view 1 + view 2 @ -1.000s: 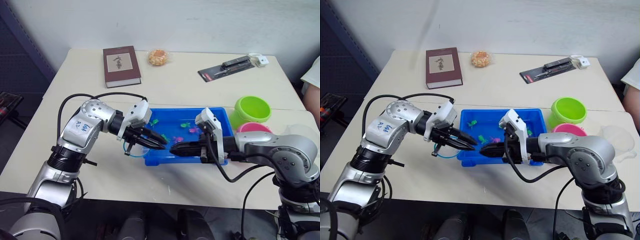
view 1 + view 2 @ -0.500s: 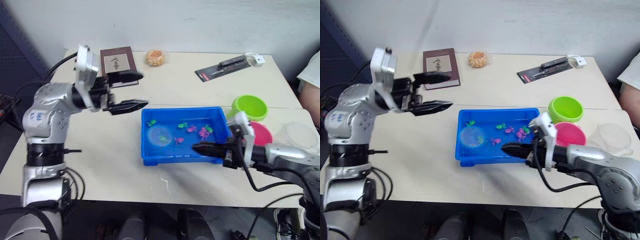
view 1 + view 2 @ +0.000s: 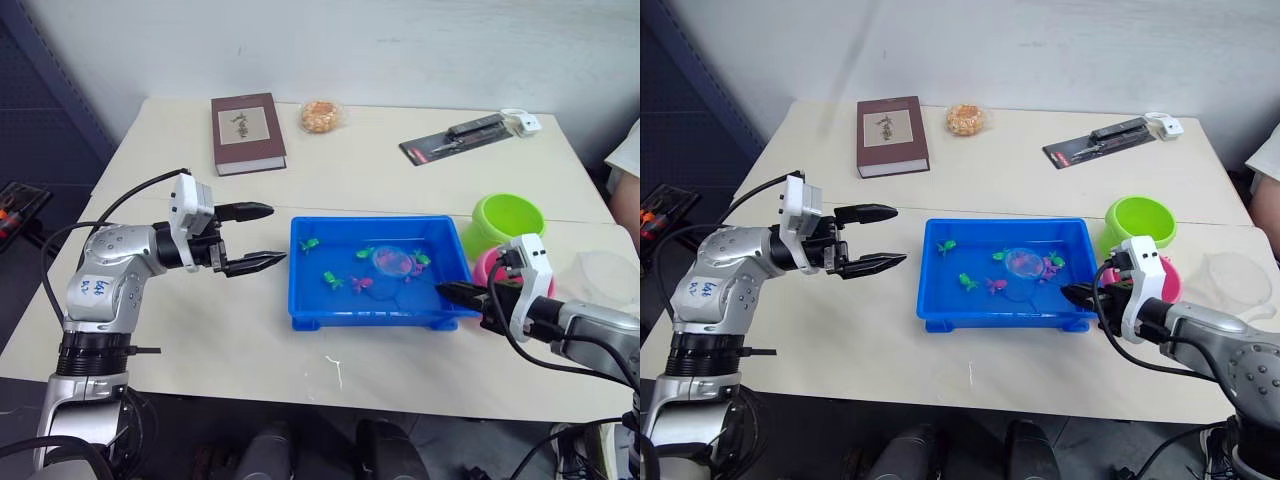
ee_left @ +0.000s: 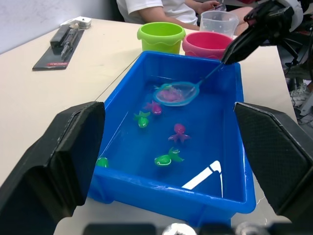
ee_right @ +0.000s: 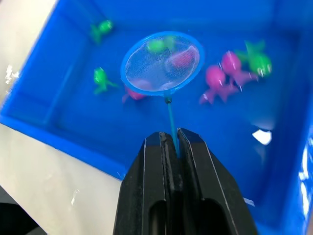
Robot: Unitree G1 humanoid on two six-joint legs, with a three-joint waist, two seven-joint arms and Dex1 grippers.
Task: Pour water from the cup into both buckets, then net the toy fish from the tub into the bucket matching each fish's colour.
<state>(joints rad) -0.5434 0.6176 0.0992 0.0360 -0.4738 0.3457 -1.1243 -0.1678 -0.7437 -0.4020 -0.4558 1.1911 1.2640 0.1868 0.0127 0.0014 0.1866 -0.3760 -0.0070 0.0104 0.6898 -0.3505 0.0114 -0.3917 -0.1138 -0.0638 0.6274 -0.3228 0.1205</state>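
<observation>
The small round light-blue scoop net sits in the shallow blue plastic tub, perhaps over a pink fish; the right end effector pinches its handle; lift level; the left end effector gapes idle.

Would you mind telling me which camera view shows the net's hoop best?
The right wrist view: the net lies open-faced, its mesh over toy fish. The left wrist view shows it slanted and farther off. Both eye views show it small, inside the tub.
</observation>
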